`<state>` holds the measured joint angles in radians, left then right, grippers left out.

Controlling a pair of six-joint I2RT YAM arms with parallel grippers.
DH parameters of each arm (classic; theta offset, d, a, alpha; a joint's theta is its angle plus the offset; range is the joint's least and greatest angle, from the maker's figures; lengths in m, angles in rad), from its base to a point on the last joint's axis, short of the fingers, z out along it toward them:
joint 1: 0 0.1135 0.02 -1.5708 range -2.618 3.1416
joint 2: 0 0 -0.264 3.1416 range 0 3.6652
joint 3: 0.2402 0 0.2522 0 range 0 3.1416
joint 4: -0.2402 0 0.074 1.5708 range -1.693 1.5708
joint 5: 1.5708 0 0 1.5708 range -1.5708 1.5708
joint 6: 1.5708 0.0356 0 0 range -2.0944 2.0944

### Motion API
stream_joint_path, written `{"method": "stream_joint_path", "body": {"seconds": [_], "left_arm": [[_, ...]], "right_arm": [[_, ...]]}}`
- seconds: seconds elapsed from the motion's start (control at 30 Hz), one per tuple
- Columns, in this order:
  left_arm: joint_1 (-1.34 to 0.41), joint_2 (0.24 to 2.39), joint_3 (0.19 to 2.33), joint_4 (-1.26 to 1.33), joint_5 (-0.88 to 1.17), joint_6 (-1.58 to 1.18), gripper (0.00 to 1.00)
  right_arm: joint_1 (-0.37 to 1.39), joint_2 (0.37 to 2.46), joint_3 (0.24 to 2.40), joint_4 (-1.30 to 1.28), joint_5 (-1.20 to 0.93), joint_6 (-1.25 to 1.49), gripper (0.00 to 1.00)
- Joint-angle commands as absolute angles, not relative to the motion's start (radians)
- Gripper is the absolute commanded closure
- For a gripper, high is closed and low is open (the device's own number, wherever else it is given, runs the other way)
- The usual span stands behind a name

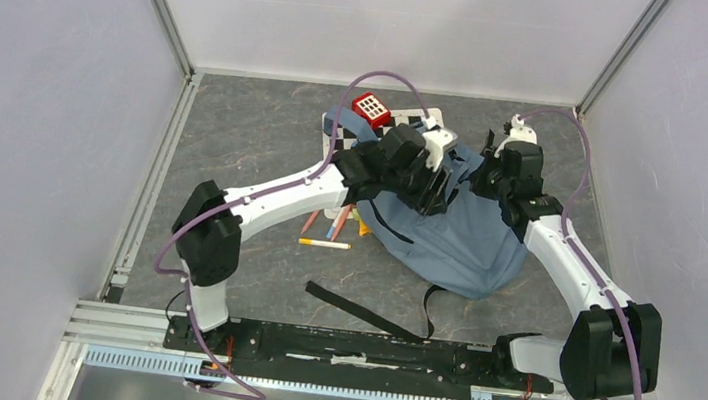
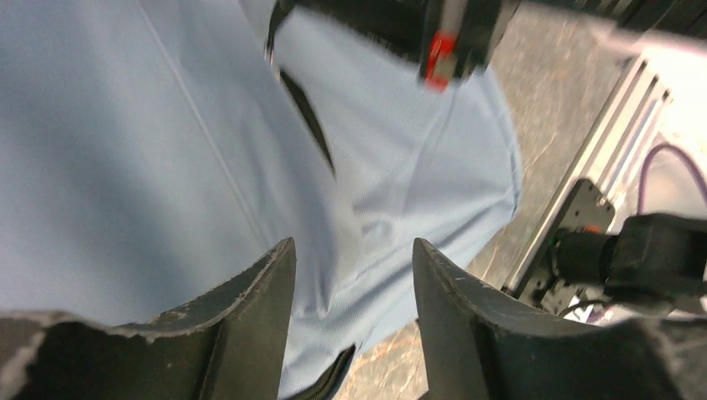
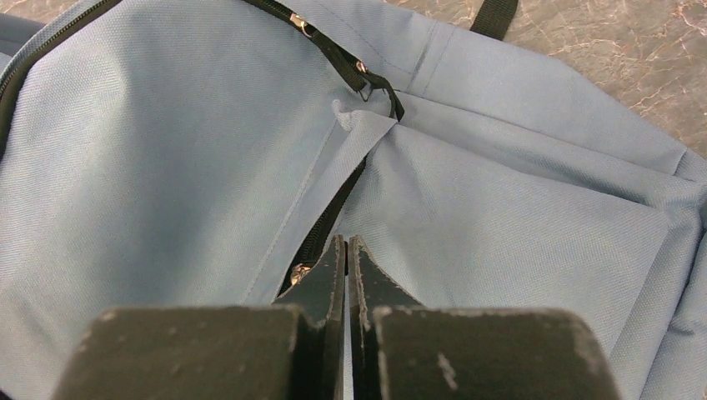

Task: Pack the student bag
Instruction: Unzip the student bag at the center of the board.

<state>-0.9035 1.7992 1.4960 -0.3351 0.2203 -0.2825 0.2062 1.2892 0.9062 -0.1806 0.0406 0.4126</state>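
The bag (image 1: 471, 244) rests on the grey table (image 1: 267, 130), right of centre and between the two arms, with its upper part raised. Both arms reach over its far half, hiding its upper edge and whatever opening is there from the overhead camera. A black strap (image 1: 363, 309) trails from it toward the arm bases.

The left gripper (image 2: 352, 250) hangs over the blue-grey cloth with its fingers (image 2: 250, 312) apart and only fabric showing in the gap, nothing clamped. Its view is blurred. A dark slit in the cloth runs away from the fingers. At the top a black shape with a red patch (image 2: 435, 46) is cut off and too smeared to identify.

The right gripper (image 3: 346, 246) has its fingers pressed together, tips down at the bag's zip (image 3: 329, 212), where the cloth puckers. A metal zip pull (image 3: 298, 272) sits just beside the left finger. Whether a fold of cloth or part of the zip is pinched between the tips cannot be told, since the fingers cover that spot. A second zip (image 3: 333, 54) runs across the top of that view.

A red box with white keys (image 1: 371, 109) rests at the bag's far-left edge. Near the left forearm lie a few pencils (image 1: 335, 224), partly covered by the arm, and a white one (image 1: 325, 244) in the open.
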Motion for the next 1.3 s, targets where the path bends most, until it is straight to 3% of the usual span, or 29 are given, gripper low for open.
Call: {"method": "stream_joint_path", "body": {"seconds": [0.0, 0.27, 0.37, 0.6, 0.87, 0.9, 1.03, 1.13, 1.27], "left_arm": [[-0.896, 1.881, 1.653, -0.369, 0.212, -0.342, 0.38], [-0.874, 2.049, 1.834, -0.451, 0.197, -0.336, 0.33], [-0.873, 2.076, 1.860, -0.466, 0.199, -0.322, 0.37], [-0.873, 2.092, 1.855, -0.488, 0.191, -0.307, 0.56], [-0.872, 2.045, 1.797, -0.424, 0.153, -0.333, 0.55], [-0.871, 2.046, 1.798, -0.420, 0.144, -0.336, 0.57], [-0.870, 2.038, 1.797, -0.416, 0.124, -0.335, 0.84], [-0.870, 2.023, 1.779, -0.410, 0.145, -0.319, 0.97], [-0.870, 1.982, 1.704, -0.370, 0.214, -0.287, 0.98]], "right_arm": [[0.195, 1.274, 0.941, -0.127, 0.031, 0.388, 1.00], [0.194, 1.268, 0.937, -0.126, 0.026, 0.383, 1.00], [0.195, 1.267, 0.943, -0.126, 0.029, 0.383, 1.00], [0.193, 1.267, 0.950, -0.127, 0.031, 0.377, 1.00], [0.195, 1.273, 0.948, -0.129, 0.035, 0.376, 1.00], [0.195, 1.271, 0.947, -0.129, 0.035, 0.375, 1.00], [0.195, 1.270, 0.943, -0.132, 0.047, 0.375, 1.00], [0.195, 1.275, 0.944, -0.135, 0.068, 0.376, 1.00], [0.193, 1.295, 0.965, -0.136, 0.118, 0.370, 1.00]]}}
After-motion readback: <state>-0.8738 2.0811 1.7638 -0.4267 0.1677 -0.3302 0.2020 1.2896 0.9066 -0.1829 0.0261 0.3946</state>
